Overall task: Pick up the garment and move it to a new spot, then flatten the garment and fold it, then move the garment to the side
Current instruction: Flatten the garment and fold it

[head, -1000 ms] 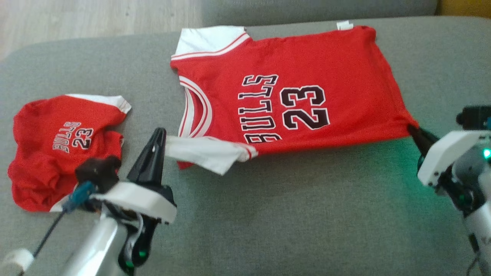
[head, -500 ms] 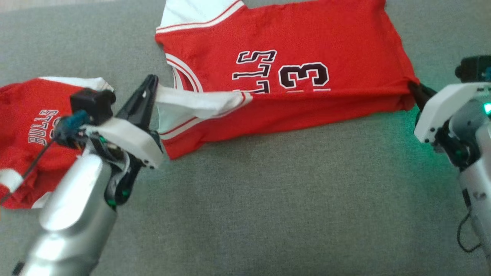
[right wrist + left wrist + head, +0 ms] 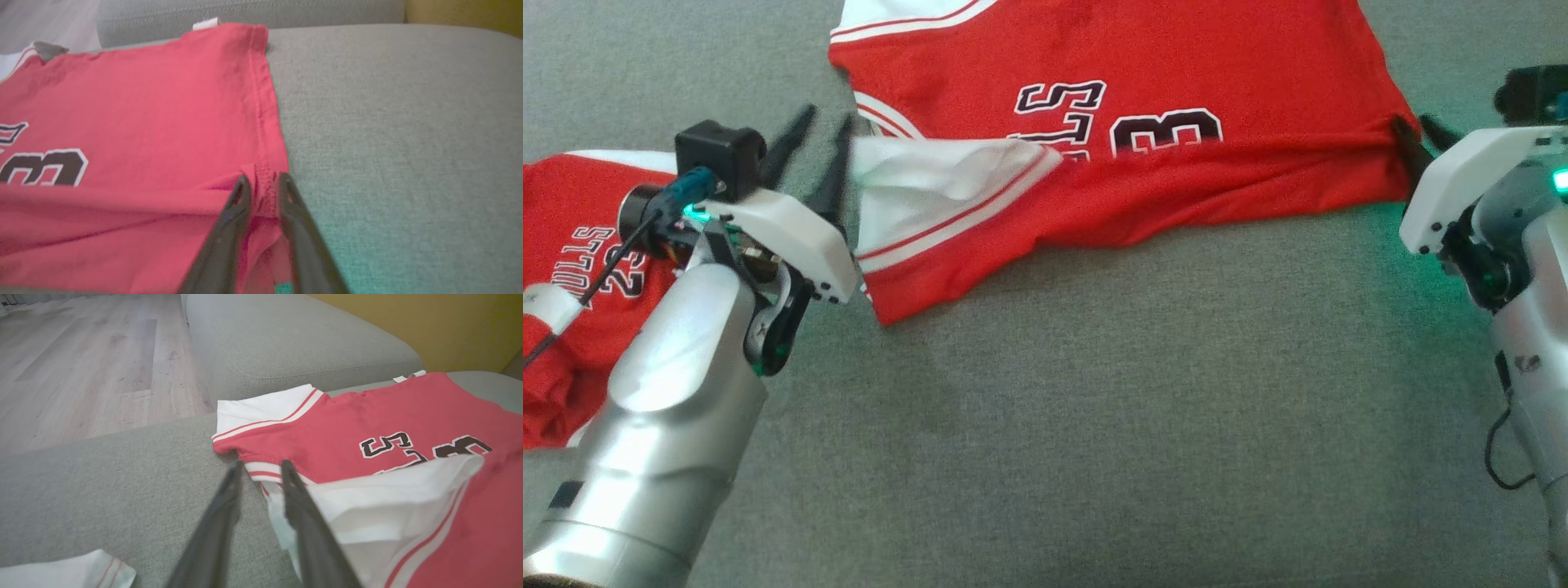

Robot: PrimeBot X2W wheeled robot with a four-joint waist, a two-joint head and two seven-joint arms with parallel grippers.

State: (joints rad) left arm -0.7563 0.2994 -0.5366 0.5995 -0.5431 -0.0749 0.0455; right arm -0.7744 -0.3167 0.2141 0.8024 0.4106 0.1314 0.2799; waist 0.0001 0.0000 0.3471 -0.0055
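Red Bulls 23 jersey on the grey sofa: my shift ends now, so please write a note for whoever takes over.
Left gripper: open, beside the white sleeve, holding nothing.
Right gripper: open, hem corner between its fingers.
Red jersey with black lettering: flat on the grey fabric sofa, near edge folded over the lettering's lower half. A smaller crumpled red garment lies at the left.
Done: laid out flat, first fold.
Left: probably another fold, then move it aside.

Head camera above, wrist cameras near jersey (image 3: 1176,65)
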